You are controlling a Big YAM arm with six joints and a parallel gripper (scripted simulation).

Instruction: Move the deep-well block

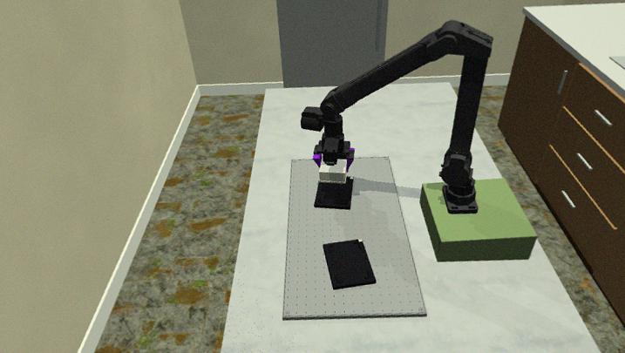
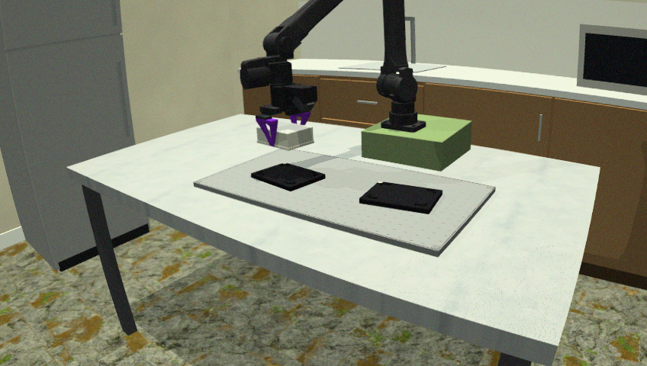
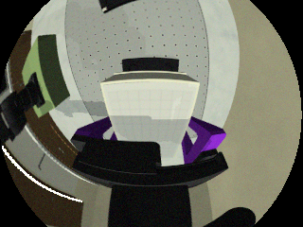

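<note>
My gripper (image 1: 334,160) is shut on the white 96-well deep-well block (image 1: 332,173) and holds it level in the air, purple fingers on its two sides. The block hangs above the far black plate nest (image 1: 334,194), the one on the right seen from the arm's base. In the exterior view the block (image 2: 284,137) is well clear of that nest (image 2: 288,175). The other nest (image 1: 349,263) lies empty nearer the camera, with a small white mark at one corner. In the wrist view the block (image 3: 151,110) fills the middle between the fingers (image 3: 151,142), and only an edge of the nest below (image 3: 147,64) shows.
Both nests sit on a grey perforated base plate (image 1: 346,239) on the white table. The arm stands on a green block (image 1: 477,220) beside the plate. Brown cabinets (image 1: 590,160) stand past the table's edge on the arm's side.
</note>
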